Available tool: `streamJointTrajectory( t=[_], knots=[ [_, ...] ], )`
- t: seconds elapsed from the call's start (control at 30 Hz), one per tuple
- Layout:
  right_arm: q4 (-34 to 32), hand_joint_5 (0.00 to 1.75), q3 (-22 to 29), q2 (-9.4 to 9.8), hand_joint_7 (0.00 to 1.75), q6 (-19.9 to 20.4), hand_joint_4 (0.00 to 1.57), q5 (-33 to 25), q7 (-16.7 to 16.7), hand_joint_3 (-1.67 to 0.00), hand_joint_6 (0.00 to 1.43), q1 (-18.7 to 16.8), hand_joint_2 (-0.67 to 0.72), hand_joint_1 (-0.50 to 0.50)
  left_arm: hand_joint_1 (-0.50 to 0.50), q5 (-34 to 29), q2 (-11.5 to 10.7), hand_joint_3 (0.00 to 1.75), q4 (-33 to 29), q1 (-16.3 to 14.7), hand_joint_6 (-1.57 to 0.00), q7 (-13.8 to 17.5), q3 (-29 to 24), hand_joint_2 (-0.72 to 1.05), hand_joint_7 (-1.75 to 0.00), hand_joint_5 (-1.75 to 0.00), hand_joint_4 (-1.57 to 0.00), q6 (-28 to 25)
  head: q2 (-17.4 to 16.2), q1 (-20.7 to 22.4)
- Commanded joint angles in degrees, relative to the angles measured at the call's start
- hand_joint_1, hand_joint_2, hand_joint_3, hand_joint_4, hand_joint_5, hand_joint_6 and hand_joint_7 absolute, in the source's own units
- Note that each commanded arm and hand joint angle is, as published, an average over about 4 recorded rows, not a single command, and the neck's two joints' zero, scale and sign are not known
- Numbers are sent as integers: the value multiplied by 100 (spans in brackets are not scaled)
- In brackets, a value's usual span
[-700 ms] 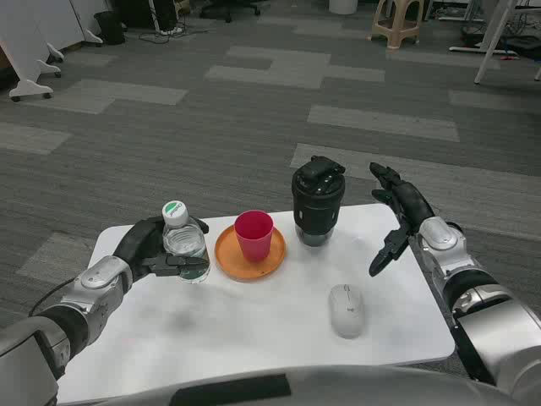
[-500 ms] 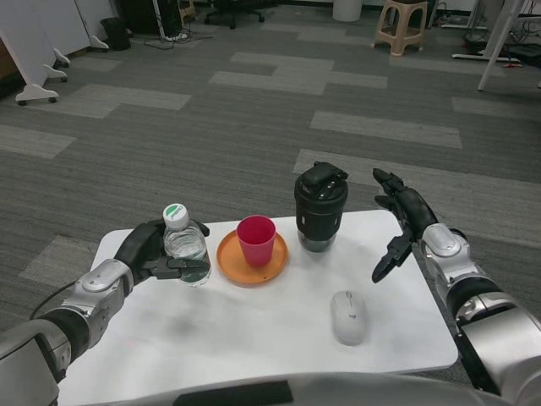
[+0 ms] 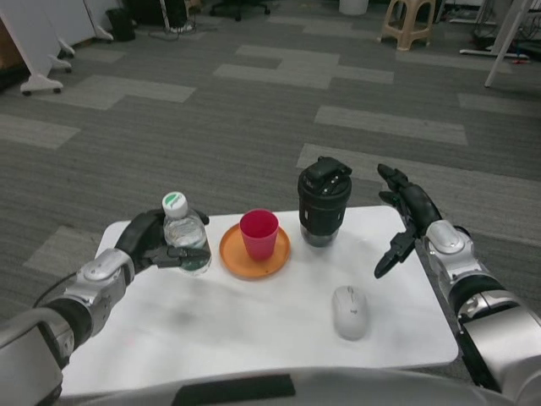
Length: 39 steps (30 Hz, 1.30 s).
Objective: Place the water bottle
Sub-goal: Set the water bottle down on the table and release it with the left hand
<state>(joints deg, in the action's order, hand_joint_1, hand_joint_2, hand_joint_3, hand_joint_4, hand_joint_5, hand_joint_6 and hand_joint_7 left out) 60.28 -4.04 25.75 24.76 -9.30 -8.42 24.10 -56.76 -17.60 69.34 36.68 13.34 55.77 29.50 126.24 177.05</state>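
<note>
We see an office. Grey carpet tiles (image 3: pixel 254 127) stretch beyond the white table (image 3: pixel 254 321). A stool (image 3: pixel 412 21) and whiteboard feet (image 3: pixel 42 80) stand far off.

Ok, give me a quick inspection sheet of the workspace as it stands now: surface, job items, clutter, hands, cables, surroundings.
Surface: white table, bare patch in front of the robot.
Job's things: water bottle, upright near the table's left edge, white-and-green cap on, held by the left hand.
Clutter: red cup standing on an orange plate; black travel mug behind and to the right; white mouse nearer the robot.
Hands: left hand grips the bottle, fingers wrapped across its front; right hand open, raised over the table's right edge, holding nothing.
Cables: some on the floor far back left, a black one by the left arm at the table's left edge.
Surroundings: grey patterned carpet; stool far back.
</note>
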Motion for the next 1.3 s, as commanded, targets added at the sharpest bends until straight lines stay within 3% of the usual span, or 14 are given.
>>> streamJointTrajectory(
  t=[0.03,0.2,0.4,0.8,1.17,1.3],
  knots=[
    [-82,58,18,79,0,-24,3,-37,33,-16,0,-55,53,-21,50,-35,-39,9,32,118,-120,-49,-69,69,-147,-175,-150,133,-271,431],
    [-78,58,18,79,0,-24,3,-37,36,-16,0,-63,53,-21,50,-37,-6,9,43,67,-126,-135,-38,69,-140,-175,-148,184,-479,990],
    [-69,58,4,71,0,-24,3,-37,38,-16,0,-63,53,-21,50,-76,77,9,133,-47,-135,-376,39,69,-140,-175,-150,245,-525,1185],
    [-56,58,-17,47,0,-24,3,-37,36,-16,0,-63,53,-21,50,-1597,284,9,568,-119,-151,-603,1285,78,-154,-175,-153,381,-502,1251],
    [-52,58,-26,33,0,-24,3,-37,33,-16,0,-63,53,-21,50,-1757,420,9,878,-264,-146,-871,2212,78,-154,-175,-153,452,-509,1263],
    [-52,58,-33,20,0,-24,3,-37,33,-16,0,-63,53,-21,50,-1753,433,9,917,-304,-136,-952,2385,78,-154,-175,-153,469,-504,1271]
  ],
)
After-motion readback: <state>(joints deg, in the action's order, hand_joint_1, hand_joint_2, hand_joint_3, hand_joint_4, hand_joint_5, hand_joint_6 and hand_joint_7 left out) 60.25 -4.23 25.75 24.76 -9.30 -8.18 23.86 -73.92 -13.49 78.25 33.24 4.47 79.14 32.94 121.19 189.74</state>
